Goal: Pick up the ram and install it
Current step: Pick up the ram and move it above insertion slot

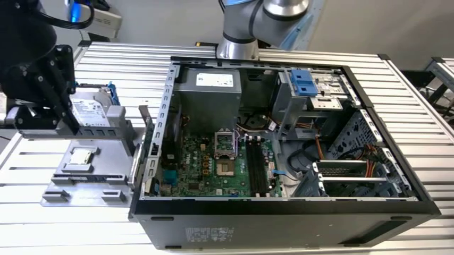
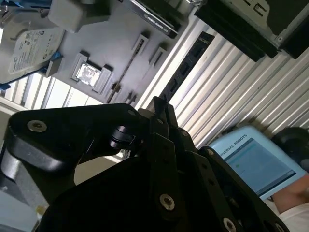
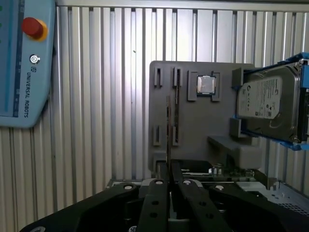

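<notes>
The ram (image 3: pixel 168 128) shows edge-on as a thin dark stick reaching out from between my fingertips, over the grey holder tray (image 3: pixel 193 125). In the second wrist view the ram (image 2: pixel 186 65) is a long dark strip with black chips running away from the fingertips. My gripper (image 3: pixel 169 166) (image 2: pixel 158 104) is shut on its middle. In the exterior view the black gripper (image 1: pixel 53 95) hangs over the tray (image 1: pixel 106 180) at that view's left, beside the open computer case (image 1: pixel 284 212). The motherboard's long black memory slots (image 1: pixel 257 170) lie inside the case, far from the gripper.
A silver hard drive (image 3: pixel 268 104) (image 1: pixel 89 111) in a blue-tabbed frame and a small square processor chip (image 3: pixel 207 84) (image 1: pixel 82 155) sit on the tray. A blue teach pendant (image 3: pixel 24 63) (image 2: pixel 256 164) lies on the ribbed metal table (image 1: pixel 418 106). The case's walls stand up around the motherboard.
</notes>
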`<act>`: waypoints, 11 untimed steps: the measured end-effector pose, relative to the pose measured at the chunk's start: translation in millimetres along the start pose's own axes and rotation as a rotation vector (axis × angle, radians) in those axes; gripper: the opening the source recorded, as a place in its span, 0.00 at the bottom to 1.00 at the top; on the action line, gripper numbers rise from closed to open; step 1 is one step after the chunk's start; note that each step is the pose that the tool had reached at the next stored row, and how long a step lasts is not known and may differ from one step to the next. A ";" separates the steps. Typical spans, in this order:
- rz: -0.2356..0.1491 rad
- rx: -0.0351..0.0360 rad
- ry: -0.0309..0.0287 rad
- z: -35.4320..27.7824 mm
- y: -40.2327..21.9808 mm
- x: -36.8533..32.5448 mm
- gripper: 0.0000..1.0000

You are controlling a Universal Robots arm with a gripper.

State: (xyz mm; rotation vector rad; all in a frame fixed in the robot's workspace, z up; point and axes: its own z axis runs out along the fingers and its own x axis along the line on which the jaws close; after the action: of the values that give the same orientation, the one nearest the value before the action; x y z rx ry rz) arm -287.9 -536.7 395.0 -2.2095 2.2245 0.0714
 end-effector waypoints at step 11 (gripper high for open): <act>0.001 -0.0151 0.0000 -1.1 -38.8 -0.3 0.00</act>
State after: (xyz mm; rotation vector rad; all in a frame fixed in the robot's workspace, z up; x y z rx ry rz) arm -249.1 -536.7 395.0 -2.2163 2.2322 0.0884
